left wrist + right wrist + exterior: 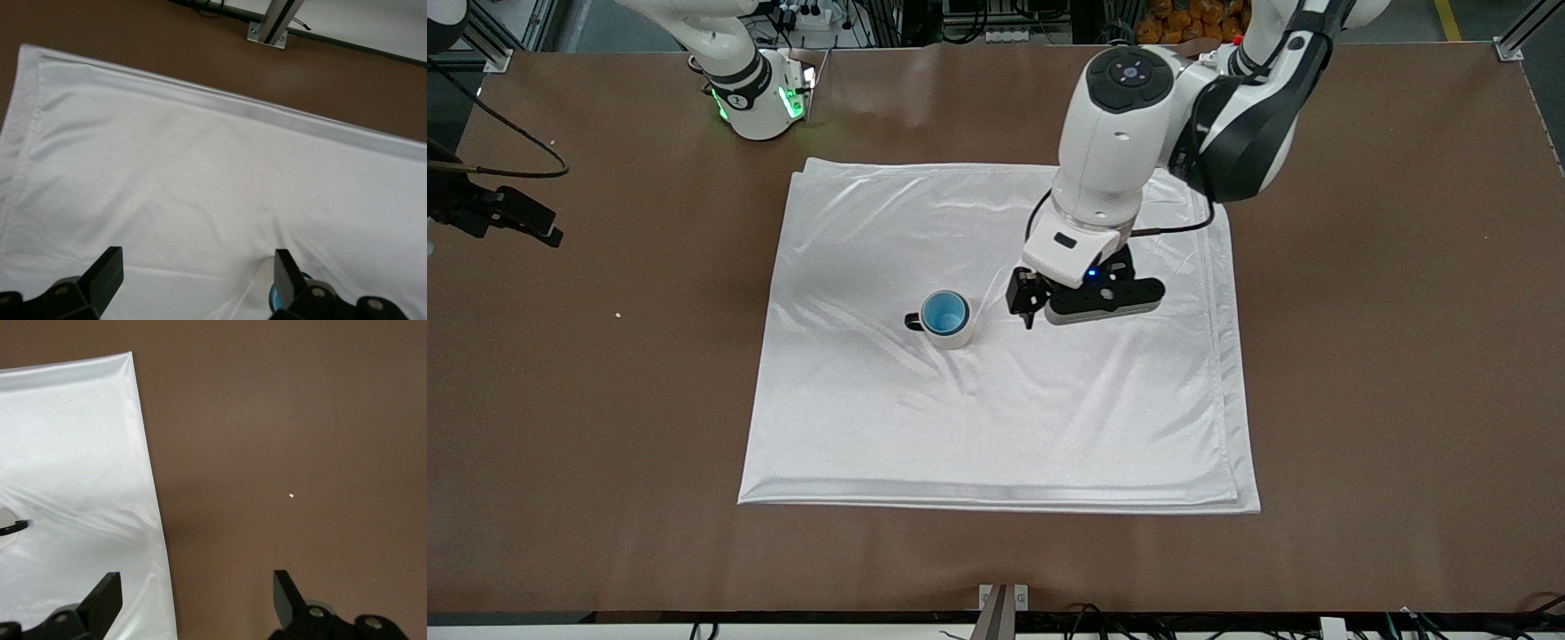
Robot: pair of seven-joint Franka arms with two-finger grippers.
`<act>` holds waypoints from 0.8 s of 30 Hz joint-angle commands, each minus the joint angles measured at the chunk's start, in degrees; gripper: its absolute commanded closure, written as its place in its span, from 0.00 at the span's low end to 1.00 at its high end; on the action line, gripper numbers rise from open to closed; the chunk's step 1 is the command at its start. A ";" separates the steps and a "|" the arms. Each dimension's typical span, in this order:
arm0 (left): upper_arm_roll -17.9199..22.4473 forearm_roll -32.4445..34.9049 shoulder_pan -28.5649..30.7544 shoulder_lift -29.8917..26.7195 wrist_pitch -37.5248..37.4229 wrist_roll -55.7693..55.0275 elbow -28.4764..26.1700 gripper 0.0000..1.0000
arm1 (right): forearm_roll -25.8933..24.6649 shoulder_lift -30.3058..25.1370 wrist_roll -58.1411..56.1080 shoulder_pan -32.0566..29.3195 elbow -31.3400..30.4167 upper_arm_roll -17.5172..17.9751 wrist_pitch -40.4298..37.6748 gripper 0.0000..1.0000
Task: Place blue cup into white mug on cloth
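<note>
The blue cup (944,311) sits inside the white mug (953,338), which stands upright near the middle of the cloth (996,418), its black handle toward the right arm's end. My left gripper (1028,307) is open and empty, high over the cloth beside the mug. In the left wrist view (197,273) the mug's rim (265,277) and a sliver of the blue cup (274,300) show by one finger. My right gripper (547,233) is open and empty over bare table at the right arm's end. In the right wrist view (197,597) the mug's handle (13,527) shows at the picture's edge.
The brown table (1387,356) surrounds the cloth on all sides. The cloth's hemmed edge (150,487) runs through the right wrist view. A small white speck (617,314) lies on the table between the cloth and the right gripper. A black cable (525,142) loops near the right arm's end.
</note>
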 commanded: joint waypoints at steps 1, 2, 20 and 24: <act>0.05 1.32 3.20 -4.08 -4.45 8.52 -1.84 0.00 | 0.76 0.94 -0.13 -0.85 2.39 0.12 -1.31 0.00; -0.04 1.23 3.82 -4.70 -5.33 9.84 -1.84 0.00 | 0.76 0.94 0.04 -0.85 2.31 0.12 -1.31 0.00; -0.57 0.26 14.36 -11.73 -11.75 22.68 -6.93 0.00 | 1.37 1.29 0.66 -0.76 2.66 0.21 -0.16 0.00; -0.57 -0.70 16.21 -13.40 -11.75 24.44 -8.96 0.00 | 0.76 1.29 0.66 -0.32 2.57 0.30 1.41 0.00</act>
